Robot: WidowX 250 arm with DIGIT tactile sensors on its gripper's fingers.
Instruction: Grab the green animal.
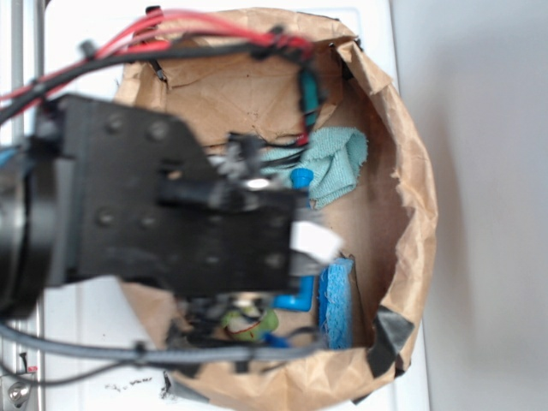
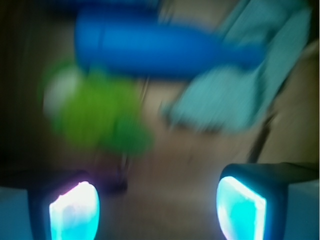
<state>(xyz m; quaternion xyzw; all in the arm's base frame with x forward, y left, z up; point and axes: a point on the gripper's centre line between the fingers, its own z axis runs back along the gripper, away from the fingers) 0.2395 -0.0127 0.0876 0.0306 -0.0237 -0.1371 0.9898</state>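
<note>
The green animal [image 2: 95, 112] is a blurred lime-green plush lying on the brown paper floor, up and left of my jaws in the wrist view. In the exterior view only a bit of the green animal [image 1: 253, 325] shows under the arm, near the bag's front. My gripper [image 2: 157, 210] is open, with a wide gap and only bare paper between its glowing pads [image 2: 75, 212]. It is apart from the toy. In the exterior view the black arm hides the gripper's fingers.
A blue bottle [image 2: 160, 45] lies just beyond the toy. A teal cloth rag [image 2: 240, 95] is crumpled at the right. A blue sponge [image 1: 336, 301] stands by the paper bag wall [image 1: 411, 197]. Red and black cables [image 1: 171, 34] cross above.
</note>
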